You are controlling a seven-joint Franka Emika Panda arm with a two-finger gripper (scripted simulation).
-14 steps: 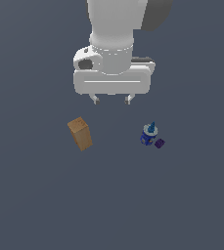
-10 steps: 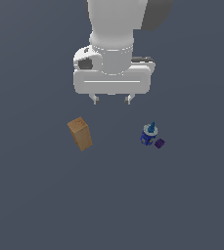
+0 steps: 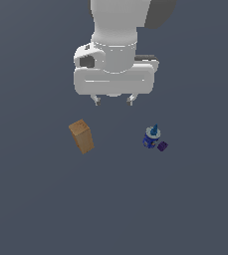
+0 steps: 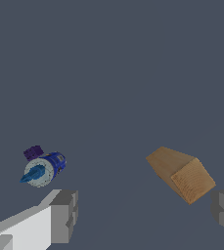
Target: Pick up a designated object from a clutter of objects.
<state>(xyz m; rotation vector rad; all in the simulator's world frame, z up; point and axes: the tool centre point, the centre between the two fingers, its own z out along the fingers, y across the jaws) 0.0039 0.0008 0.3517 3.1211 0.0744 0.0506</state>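
The slender blue piece (image 3: 155,131), with its pointed light-blue end, stands against the pale top of the round blue can (image 3: 150,140). A tiny purple cube (image 3: 162,146) lies beside the can. A tan box (image 3: 81,136) stands apart, towards the exterior view's left. My gripper (image 3: 114,102) hangs open and empty above the floor, between the box and the can and farther back. In the wrist view the blue piece (image 4: 32,175) lies across the can (image 4: 52,165), with the cube (image 4: 33,153) beside them, the box (image 4: 182,174) apart, and my gripper (image 4: 145,212) open.
The items lie on a plain dark grey floor (image 3: 113,199). The arm's white hand (image 3: 113,74) hangs over the back middle of the scene.
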